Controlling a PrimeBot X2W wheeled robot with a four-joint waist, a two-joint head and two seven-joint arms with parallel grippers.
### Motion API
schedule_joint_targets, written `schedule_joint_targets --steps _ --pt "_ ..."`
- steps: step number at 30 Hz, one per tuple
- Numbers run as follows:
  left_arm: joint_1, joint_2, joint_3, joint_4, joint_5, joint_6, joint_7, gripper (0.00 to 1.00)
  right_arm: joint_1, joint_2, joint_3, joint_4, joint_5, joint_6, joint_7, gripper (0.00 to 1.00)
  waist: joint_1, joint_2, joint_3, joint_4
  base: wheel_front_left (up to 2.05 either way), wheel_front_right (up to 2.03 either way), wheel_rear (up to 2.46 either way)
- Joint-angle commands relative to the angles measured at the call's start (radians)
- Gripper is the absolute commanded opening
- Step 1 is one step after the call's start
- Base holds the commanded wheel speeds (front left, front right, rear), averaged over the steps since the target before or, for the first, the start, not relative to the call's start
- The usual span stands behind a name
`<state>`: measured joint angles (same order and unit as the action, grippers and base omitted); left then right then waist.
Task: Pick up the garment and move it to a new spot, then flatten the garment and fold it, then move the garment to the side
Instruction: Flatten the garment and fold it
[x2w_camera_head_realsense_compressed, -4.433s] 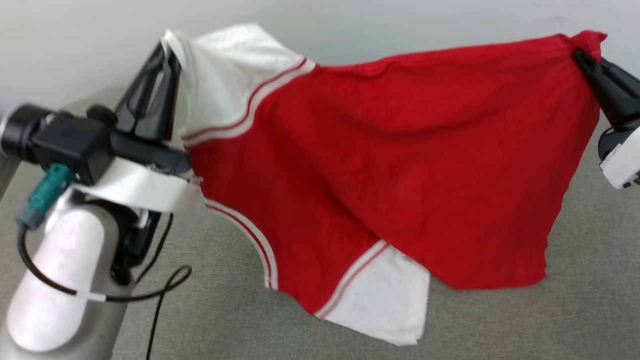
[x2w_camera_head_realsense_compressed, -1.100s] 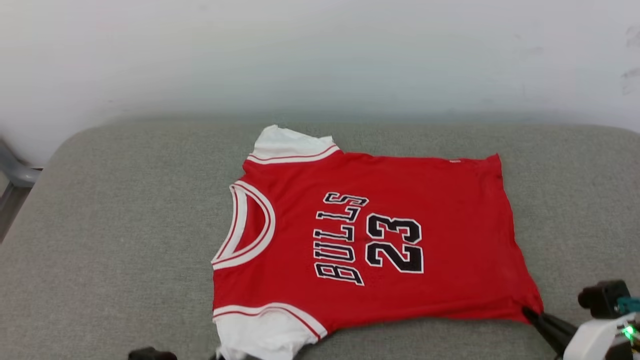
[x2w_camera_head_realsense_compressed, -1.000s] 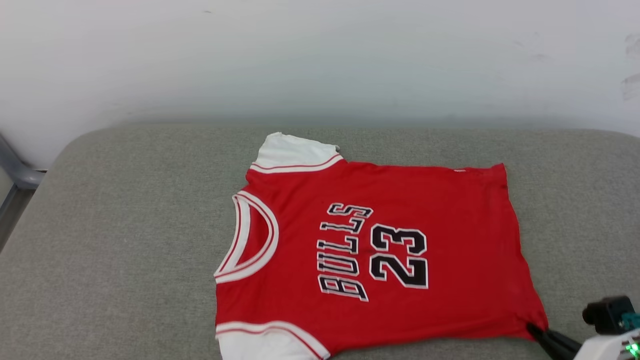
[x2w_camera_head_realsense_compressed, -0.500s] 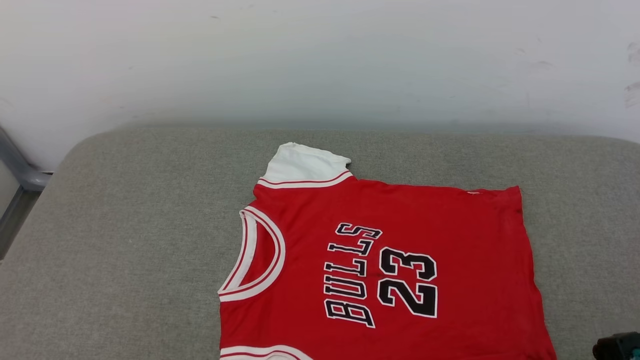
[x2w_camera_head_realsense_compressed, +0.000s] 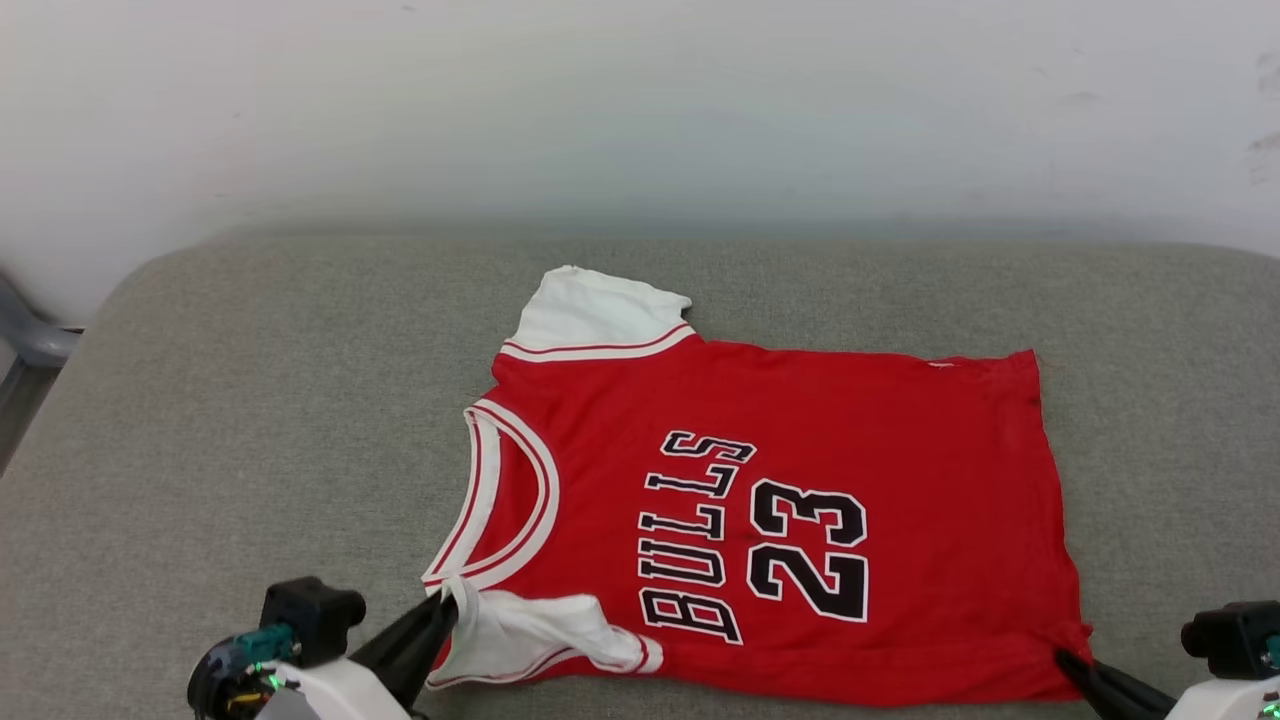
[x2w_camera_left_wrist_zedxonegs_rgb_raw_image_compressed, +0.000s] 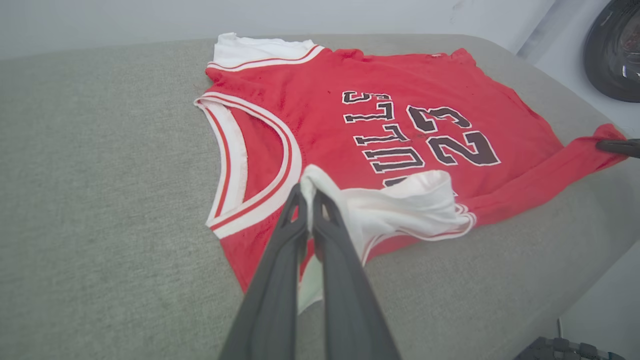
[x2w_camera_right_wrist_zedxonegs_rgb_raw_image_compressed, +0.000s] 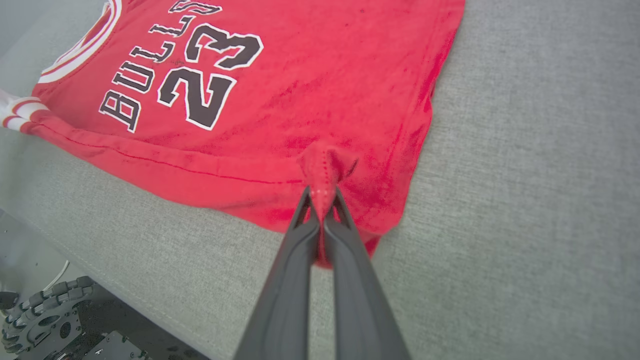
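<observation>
at the near edge, the left pincer pinches the garment's bunched white sleeve and the right pincer pinches its hem corner. the garment lies print-up on the grey cushion, with bare cushion left, right and beyond, up to the wall.

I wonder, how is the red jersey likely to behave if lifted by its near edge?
Probably floppy: the white sleeve bunches and folds over where the left gripper pinches it. Likely light: the red jersey puckers into a small peak where the right gripper pinches it. Lifted, it would probably sag between the two grips.
</observation>
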<state>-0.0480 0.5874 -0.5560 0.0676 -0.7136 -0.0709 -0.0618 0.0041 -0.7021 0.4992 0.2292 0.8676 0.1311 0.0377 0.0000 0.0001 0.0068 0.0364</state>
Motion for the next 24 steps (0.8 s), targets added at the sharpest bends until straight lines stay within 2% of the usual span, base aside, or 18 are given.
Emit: schedule_joint_targets --steps 1,13,24 --pt "-0.047 -0.003 -0.001 0.016 0.012 -0.011 -0.002 0.0 -0.026 0.007 -0.007 -0.011 -0.008 -0.001 0.008 0.0 0.0 -0.0001 0.02 -0.011 0.0 0.0 0.0" --pt "-0.32 -0.02 -0.025 0.176 0.016 -0.052 -0.012 0.0 -0.147 0.023 -0.022 -0.009 0.005 -0.001 0.027 0.0 0.0 -0.0001 0.136 -0.048 0.0 0.0 0.0" --pt "-0.515 -0.016 -0.128 0.38 -0.027 -0.058 -0.047 0.0 -0.306 0.051 0.032 0.066 -0.004 -0.001 0.019 0.0 0.0 -0.0001 0.254 -0.08 0.0 0.0 0.0"
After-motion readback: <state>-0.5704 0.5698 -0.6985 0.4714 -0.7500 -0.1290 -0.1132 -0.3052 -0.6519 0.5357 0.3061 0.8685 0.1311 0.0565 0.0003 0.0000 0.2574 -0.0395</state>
